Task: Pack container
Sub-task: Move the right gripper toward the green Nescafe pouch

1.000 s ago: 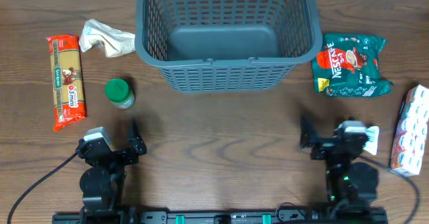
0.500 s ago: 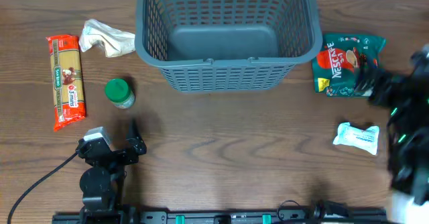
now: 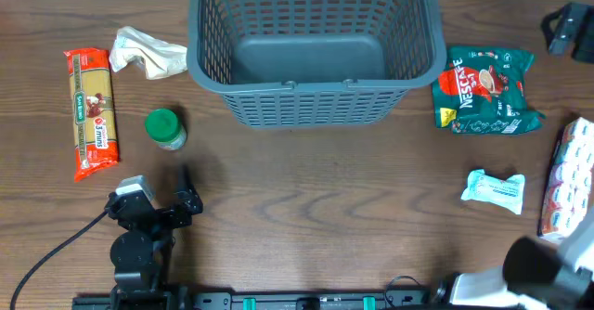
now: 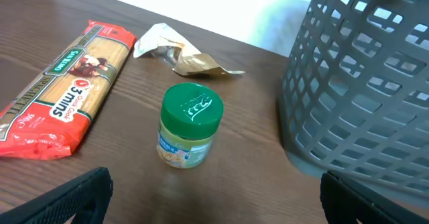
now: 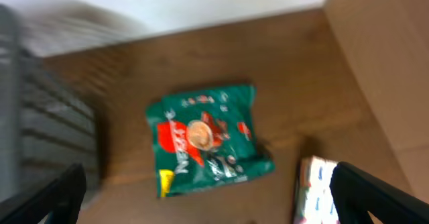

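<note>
While both arms hold nothing, the container [image 3: 316,106] stands upright at the far middle of the bench [image 3: 316,199]. Its slotted walls and solid floor are open to the overhead camera, and every grocery I can see lies outside it on the wood.

My left tool [image 4: 214,184] sits low at the near left. Its 2 fingers are spread wide to either edge of the wrist view, with nothing between them. Straight ahead of it a small jar [image 4: 191,127] with a green lid stands upright, apart from the container's left wall. To the left of the jar a long red pasta pack [image 3: 93,113] lies flat, running near to far. Beyond the jar a crumpled pale wrapper [image 3: 147,55] lies near the container's left corner, not touching it as far as I can tell.

My right tool [image 5: 204,184] is open too and grips nothing. Its fingers show at the 2 lower corners of a blurred wrist view, high over the far right of the bench. Below it a green Nescafé bag [image 5: 204,140] lies flat, just beside the container's right wall. Nearer to me a small pale blue packet [image 3: 495,188] lies alone, well apart from the bag. At the right edge a white box [image 3: 568,180] with blue print lies tilted, near the packet but not touching it. From overhead the right arm shows only as a black piece at the far right corner and a blurred shape at the near right.
</note>
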